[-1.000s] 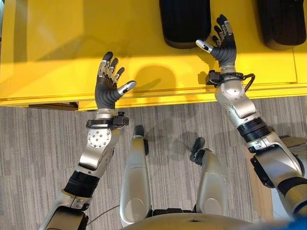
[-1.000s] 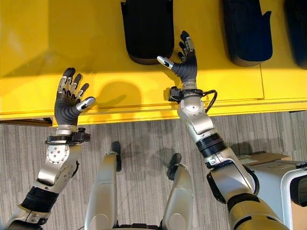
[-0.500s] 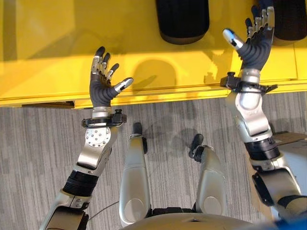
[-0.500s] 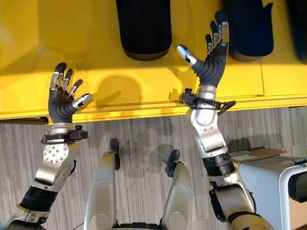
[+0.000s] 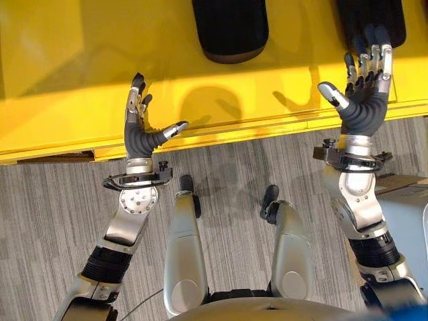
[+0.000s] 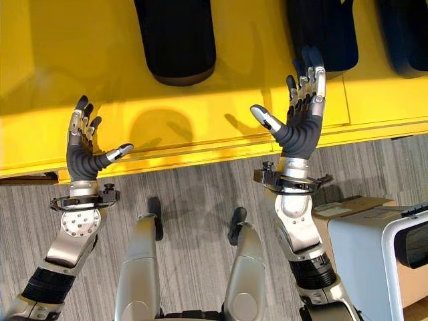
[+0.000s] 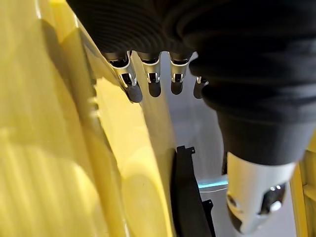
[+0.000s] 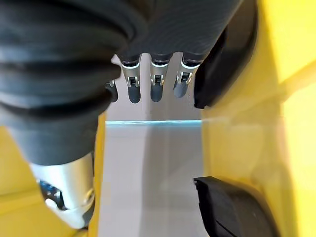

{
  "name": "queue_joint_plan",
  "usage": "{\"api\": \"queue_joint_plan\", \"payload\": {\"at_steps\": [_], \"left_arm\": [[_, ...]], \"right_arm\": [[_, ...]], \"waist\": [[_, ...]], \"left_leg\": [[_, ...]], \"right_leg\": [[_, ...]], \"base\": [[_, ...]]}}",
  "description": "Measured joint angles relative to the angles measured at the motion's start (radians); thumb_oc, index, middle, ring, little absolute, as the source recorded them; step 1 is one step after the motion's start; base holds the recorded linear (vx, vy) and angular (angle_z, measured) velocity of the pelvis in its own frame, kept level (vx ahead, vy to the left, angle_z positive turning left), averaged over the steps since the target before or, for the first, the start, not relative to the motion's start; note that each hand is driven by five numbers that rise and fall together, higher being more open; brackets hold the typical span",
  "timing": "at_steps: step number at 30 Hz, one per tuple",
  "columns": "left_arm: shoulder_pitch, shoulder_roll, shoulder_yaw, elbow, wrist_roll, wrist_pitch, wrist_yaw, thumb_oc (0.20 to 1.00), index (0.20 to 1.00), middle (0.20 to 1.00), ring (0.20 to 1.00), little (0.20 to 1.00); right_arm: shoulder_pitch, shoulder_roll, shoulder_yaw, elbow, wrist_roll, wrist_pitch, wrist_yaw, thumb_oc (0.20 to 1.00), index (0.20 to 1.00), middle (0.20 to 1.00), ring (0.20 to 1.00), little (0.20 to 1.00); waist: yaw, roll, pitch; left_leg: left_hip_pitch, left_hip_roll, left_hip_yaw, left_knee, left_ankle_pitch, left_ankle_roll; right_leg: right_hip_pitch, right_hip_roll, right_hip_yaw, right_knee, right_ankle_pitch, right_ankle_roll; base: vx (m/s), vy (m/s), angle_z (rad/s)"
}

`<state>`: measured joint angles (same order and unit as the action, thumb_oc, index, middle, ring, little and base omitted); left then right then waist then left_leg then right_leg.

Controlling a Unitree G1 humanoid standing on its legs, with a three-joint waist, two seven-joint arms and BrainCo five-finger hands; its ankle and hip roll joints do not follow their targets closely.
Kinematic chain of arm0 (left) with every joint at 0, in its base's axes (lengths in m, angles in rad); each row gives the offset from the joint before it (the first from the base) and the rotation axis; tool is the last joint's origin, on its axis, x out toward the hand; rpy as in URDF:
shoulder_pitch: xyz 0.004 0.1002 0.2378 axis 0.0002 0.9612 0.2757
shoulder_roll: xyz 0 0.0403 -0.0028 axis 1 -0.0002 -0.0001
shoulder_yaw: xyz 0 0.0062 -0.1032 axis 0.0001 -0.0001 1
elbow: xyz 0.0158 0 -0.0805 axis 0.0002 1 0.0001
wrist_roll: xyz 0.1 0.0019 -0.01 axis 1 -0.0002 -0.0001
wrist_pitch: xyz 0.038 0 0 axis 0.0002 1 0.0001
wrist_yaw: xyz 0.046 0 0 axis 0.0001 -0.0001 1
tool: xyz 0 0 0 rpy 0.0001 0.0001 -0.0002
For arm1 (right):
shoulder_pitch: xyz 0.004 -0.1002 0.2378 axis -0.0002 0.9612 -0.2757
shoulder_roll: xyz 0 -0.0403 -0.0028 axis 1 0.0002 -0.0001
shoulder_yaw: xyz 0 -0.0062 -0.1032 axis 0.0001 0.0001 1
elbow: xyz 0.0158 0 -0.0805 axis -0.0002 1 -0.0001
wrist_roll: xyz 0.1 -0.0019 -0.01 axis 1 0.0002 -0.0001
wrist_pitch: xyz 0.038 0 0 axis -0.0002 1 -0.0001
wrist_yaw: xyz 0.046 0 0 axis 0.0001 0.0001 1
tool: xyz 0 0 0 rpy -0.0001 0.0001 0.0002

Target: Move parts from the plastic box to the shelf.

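Closest to the robot there's grey striped carpet [image 5: 60,221], and off to its right a pale grey box with a dark window [image 6: 374,261] sitting against a cardboard carton [image 6: 341,208] on the floor.

Next out are the two hands, both raised over the front lip of the yellow shelf [image 5: 67,100]. The left hand [image 5: 138,130] is up over the shelf's front edge with its fingers [image 5: 136,100] straight and close together, thumb stuck out to the side, nothing in it. The left wrist view agrees: fingertips in a row, thumb apart, only air, yellow shelf and a black part past them.

The right hand [image 6: 301,124] is spread wide, palm open, fingers [image 6: 309,83] fanned out and straight, thumb angled off toward the left. It's empty too. Its fingertips overlap the near end of a black part in the head views, but I can't tell if they touch it or just hang above it.

Farther back on the shelf lie the black parts. One big black part [image 6: 175,37], rounded at its near end, lies flat between the two hands and well past them. A second black part [image 6: 321,30] sits right beyond the right hand's fingertips, and a third [image 6: 404,33] shows at the far right edge. The right wrist view also catches dark parts resting against yellow surfaces.
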<state>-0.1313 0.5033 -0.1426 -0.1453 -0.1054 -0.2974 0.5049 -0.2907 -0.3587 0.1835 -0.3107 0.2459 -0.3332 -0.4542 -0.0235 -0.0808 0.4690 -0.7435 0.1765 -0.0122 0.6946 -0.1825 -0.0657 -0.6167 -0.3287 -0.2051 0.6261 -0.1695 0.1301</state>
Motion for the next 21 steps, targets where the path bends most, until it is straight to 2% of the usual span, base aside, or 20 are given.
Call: {"api": "queue_joint_plan", "payload": {"at_steps": [1,6,11,16,17,21], "left_arm": [[0.005,-0.001,-0.004,0.003,-0.001,0.001,0.004,1.000,1.000,1.000,1.000,1.000],[0.037,-0.006,-0.003,0.003,-0.004,-0.002,0.004,1.000,1.000,1.000,1.000,1.000],[0.057,-0.005,-0.002,0.004,-0.006,-0.004,-0.001,1.000,1.000,1.000,1.000,1.000],[0.066,-0.005,0.000,0.006,-0.014,-0.004,-0.027,1.000,1.000,1.000,1.000,1.000],[0.084,-0.006,0.000,0.009,-0.024,-0.004,-0.043,1.000,1.000,1.000,1.000,1.000],[0.121,-0.008,0.027,0.012,-0.041,-0.005,-0.086,1.000,1.000,1.000,1.000,1.000]], "right_arm": [[0.033,-0.002,0.010,-0.009,-0.011,0.000,0.002,1.000,1.000,1.000,1.000,1.000],[0.146,-0.006,0.034,-0.026,-0.034,-0.002,0.021,1.000,1.000,1.000,1.000,1.000],[0.170,-0.023,0.027,-0.023,-0.035,-0.001,0.050,1.000,1.000,1.000,1.000,1.000],[0.182,-0.030,0.023,-0.011,-0.035,0.000,0.071,1.000,1.000,1.000,1.000,1.000],[0.193,-0.030,0.023,0.019,-0.034,0.001,0.093,1.000,1.000,1.000,1.000,1.000],[0.252,-0.036,0.013,0.090,0.001,0.030,0.142,1.000,1.000,1.000,1.000,1.000]], "waist": [[-0.003,-0.001,-0.001],[-0.019,-0.005,-0.002],[-0.020,-0.008,-0.022],[-0.025,-0.009,-0.032],[-0.027,-0.007,-0.060],[-0.036,-0.005,-0.097]], "left_leg": [[0.010,-0.001,0.000,-0.003,0.010,-0.009],[0.089,0.013,0.007,-0.056,0.015,-0.013],[0.185,0.028,0.030,-0.144,0.041,-0.023],[0.255,0.032,0.036,-0.208,0.064,-0.039],[0.283,0.033,0.045,-0.237,0.072,-0.040],[0.382,0.042,0.069,-0.337,0.102,-0.048]], "right_leg": [[0.006,0.003,0.004,0.000,0.009,0.009],[0.078,0.015,0.001,-0.054,0.015,0.004],[0.160,0.045,-0.001,-0.143,0.048,0.005],[0.220,0.052,-0.007,-0.187,0.061,0.005],[0.244,0.058,-0.010,-0.215,0.068,0.004],[0.338,0.077,-0.016,-0.330,0.112,0.007]], "base": [[-0.07,0.005,-0.05],[0.01,-0.025,-0.05],[0.02,-0.038,-0.12],[0.05,-0.031,-0.01],[0.05,-0.022,-0.07],[0.06,-0.025,-0.11]]}}
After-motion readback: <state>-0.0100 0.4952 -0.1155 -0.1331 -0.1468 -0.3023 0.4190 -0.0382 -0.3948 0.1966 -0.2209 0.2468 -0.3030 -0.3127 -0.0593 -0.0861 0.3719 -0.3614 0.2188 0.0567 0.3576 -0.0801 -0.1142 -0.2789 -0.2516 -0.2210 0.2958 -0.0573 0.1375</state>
